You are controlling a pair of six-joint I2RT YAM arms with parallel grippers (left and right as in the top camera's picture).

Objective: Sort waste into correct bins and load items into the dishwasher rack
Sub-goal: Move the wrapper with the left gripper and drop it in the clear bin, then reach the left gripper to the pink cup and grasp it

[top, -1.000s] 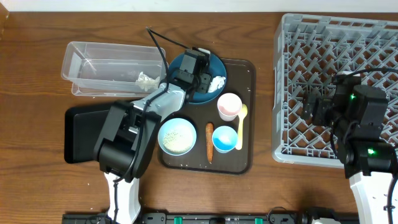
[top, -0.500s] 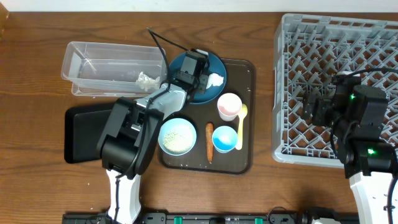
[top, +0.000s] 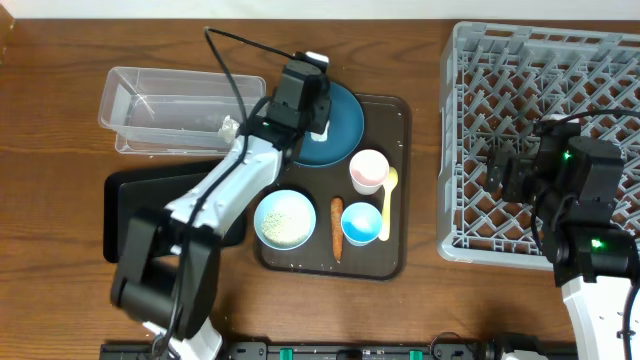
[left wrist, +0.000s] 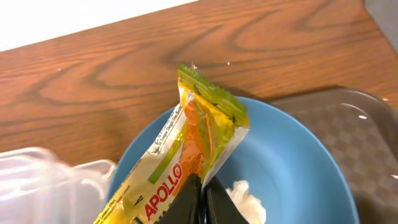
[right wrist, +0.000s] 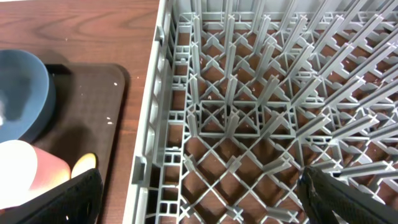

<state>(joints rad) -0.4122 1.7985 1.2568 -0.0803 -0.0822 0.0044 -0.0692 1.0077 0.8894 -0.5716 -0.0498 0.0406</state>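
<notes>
In the left wrist view my left gripper [left wrist: 202,190] is shut on the yellow wrapper [left wrist: 193,137], which hangs above the dark blue plate [left wrist: 298,162]. A bit of crumpled white tissue [left wrist: 247,198] hangs from the fingers above the plate. From overhead the left gripper [top: 300,97] sits over the plate's [top: 340,125] left edge, close to the clear tub [top: 170,105]. My right gripper [right wrist: 205,199] stands open above the grey dishwasher rack [right wrist: 261,118] with nothing between its fingers; from overhead the right gripper [top: 505,170] is over the rack [top: 545,90].
The brown serving tray [top: 392,255] carries the white bowl [top: 283,218] with rice, the carrot piece [top: 337,228], the light blue bowl [top: 361,223], the pink cup [top: 368,170] and the yellow spoon [top: 387,198]. The black tray [top: 135,215] lies left of it. White scraps [top: 228,127] lie in the tub.
The left gripper has shut on the wrapper and lifted it off the plate, moving back and left toward the tub. The right arm has not moved.
</notes>
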